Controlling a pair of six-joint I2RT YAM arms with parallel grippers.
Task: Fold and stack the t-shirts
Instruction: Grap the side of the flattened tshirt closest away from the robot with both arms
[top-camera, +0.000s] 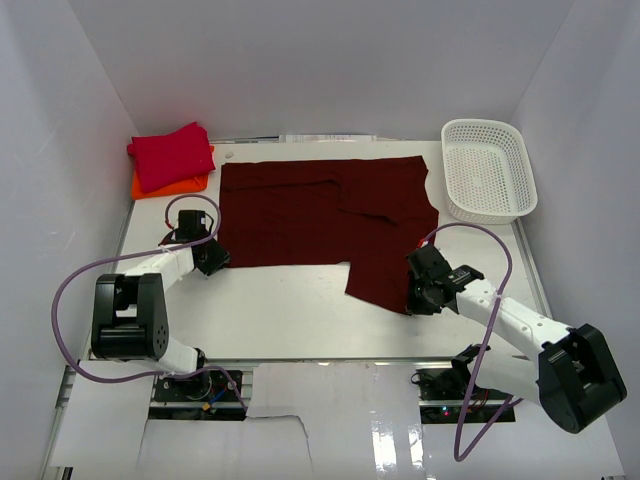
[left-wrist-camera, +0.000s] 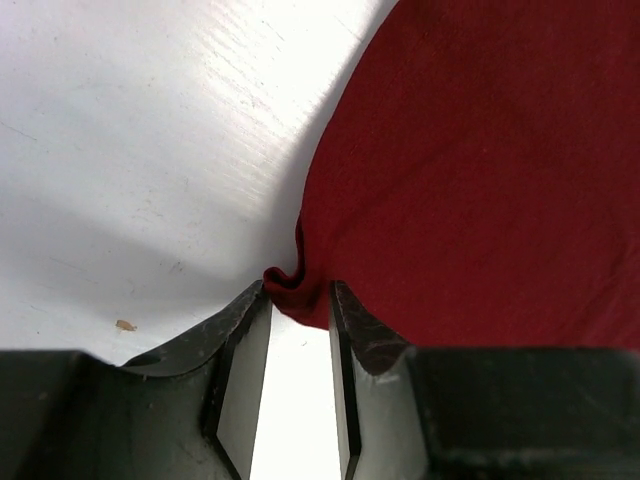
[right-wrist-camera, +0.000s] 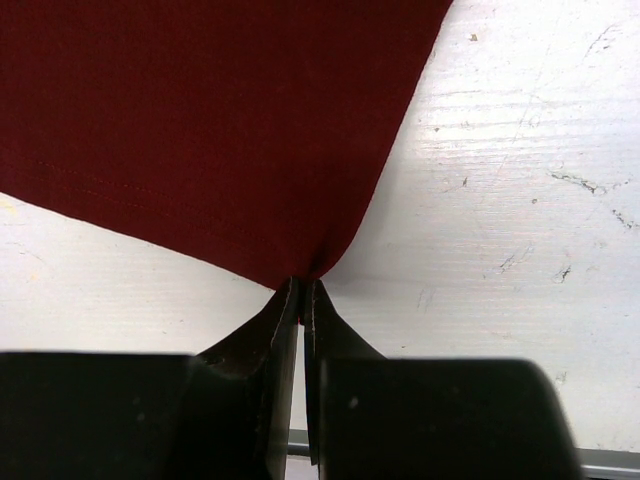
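The dark maroon t-shirt (top-camera: 320, 215) lies spread flat across the middle of the table, one part reaching toward the near right. My left gripper (top-camera: 212, 258) is at its near left corner. In the left wrist view the jaws (left-wrist-camera: 298, 295) stand partly apart, with a bunched fold of maroon cloth (left-wrist-camera: 480, 180) just beyond the tips. My right gripper (top-camera: 415, 295) is shut on the near right corner (right-wrist-camera: 302, 285) of the shirt (right-wrist-camera: 200, 130). The crimson red t-shirt (top-camera: 172, 155) lies folded on the folded orange t-shirt (top-camera: 160, 186) at the far left.
A white mesh basket (top-camera: 488, 170) stands at the far right, next to the shirt's right edge. White walls close in the table on three sides. Bare white table (top-camera: 280, 310) lies between the shirt and the arm bases.
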